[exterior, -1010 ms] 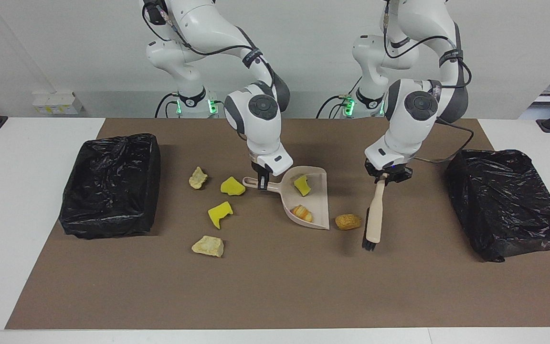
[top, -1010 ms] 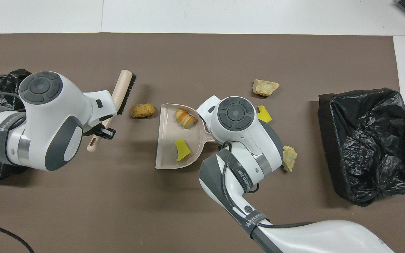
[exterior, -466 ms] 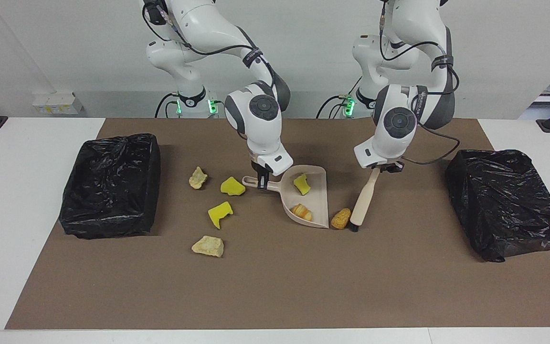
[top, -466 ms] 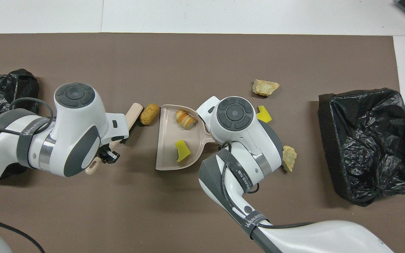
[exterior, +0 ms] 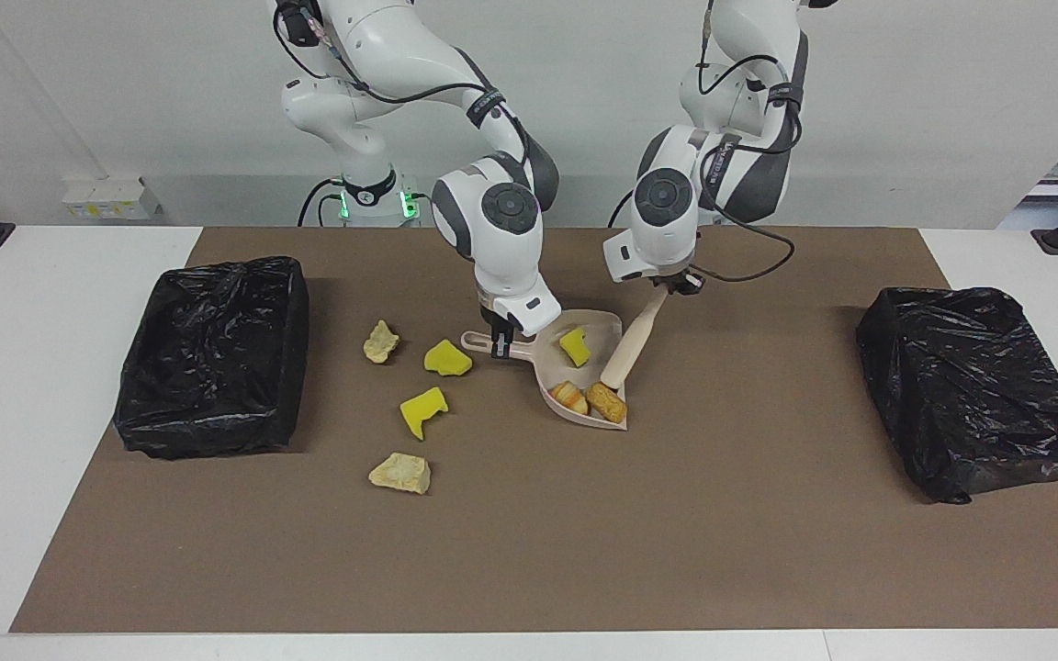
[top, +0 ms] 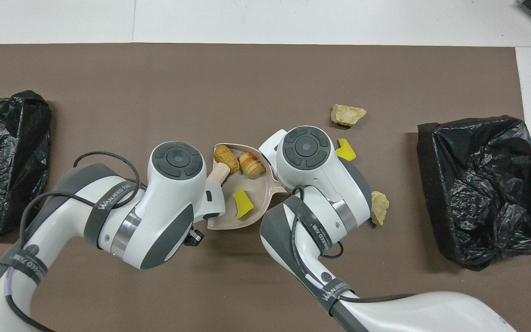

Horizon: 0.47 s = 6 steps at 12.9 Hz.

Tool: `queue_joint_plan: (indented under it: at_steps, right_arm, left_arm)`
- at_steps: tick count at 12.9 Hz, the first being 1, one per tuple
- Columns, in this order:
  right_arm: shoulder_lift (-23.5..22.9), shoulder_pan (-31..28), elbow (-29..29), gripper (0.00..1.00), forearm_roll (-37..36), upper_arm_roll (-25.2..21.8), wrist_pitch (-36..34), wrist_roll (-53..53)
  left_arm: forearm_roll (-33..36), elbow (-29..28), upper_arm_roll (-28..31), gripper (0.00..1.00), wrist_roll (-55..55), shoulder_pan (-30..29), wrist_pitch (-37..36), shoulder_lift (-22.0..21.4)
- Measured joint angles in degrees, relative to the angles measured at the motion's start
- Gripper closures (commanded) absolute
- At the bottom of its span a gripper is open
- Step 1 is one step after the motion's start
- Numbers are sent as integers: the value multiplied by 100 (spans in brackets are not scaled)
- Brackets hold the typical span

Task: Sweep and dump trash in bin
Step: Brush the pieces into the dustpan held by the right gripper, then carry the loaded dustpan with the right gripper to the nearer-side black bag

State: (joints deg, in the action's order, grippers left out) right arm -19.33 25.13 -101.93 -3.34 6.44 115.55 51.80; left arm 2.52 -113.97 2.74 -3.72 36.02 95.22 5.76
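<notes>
A: Where is the trash right now?

B: Three lumps sit in the beige plastic dustpan (exterior: pixel 598 367): a bright yellow foam wedge (exterior: pixel 575 347), a striped golden bread chunk (exterior: pixel 570 397) and a golden-brown bread lump (exterior: pixel 606 401). Four more lie on the brown mat (exterior: pixel 529 532) of the desk, toward the right arm's end: a tan chunk (exterior: pixel 381 341), a yellow wedge (exterior: pixel 447 359), another yellow wedge (exterior: pixel 423 411) and a pale tan chunk (exterior: pixel 399 473), that last one farthest from the robots.

A: And the tools?

B: The right tool (exterior: pixel 501 342) is pressed onto the dustpan's handle, and the pan is tilted. The left tool (exterior: pixel 671 285) pinches the beige black-bristled brush (exterior: pixel 630 344) by its handle; the brush slants down into the pan, its head against the golden-brown lump.

A: The bins?

B: A black-bagged bin (exterior: pixel 212 353) stands at the right arm's end and another black-bagged bin (exterior: pixel 974 390) at the left arm's end.
</notes>
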Motion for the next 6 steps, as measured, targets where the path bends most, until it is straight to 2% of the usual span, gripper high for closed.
queue_joint_plan:
  at_steps: [2, 6]
  right_arm:
    - [13, -27, 0, 100, 0, -4, -32, 19]
    - [27, -144, 2, 100, -2, -4, -38, 169]
  left_arm:
    - [-16, 3, 7, 100, 210, 71, -227, -125]
    - [-20, -55, 135, 100, 927, 43, -763, -820]
